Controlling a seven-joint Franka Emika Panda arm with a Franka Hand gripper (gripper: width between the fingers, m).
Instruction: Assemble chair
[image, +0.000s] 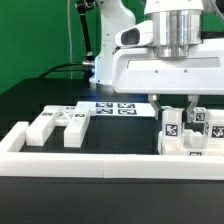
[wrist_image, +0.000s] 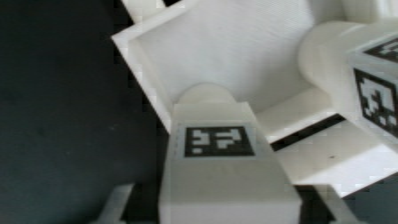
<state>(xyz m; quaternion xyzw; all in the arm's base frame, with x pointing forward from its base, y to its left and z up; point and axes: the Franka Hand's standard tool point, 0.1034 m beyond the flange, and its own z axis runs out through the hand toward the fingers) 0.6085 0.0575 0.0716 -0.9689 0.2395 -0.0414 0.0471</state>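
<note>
The end effector (image: 174, 117) grips a chair piece (wrist_image: 217, 142) (exterior view's right).

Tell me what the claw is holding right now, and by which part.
The claw looks shut on a tagged white chair piece, pinching its two opposite sides; the contact itself is hidden.

Chair pieces (image: 62, 125) matt white, smooth, plastic-looking, fiducial tags (wrist_image: 217, 140) flat black-and-white print, table (image: 115, 135) matt black, border rail (image: 100, 165) matt white, arm housing (image: 160, 70) glossy white plastic, wrist flange (image: 178, 25) bare grey metal, backdrop (image: 35, 40) matt green.
</note>
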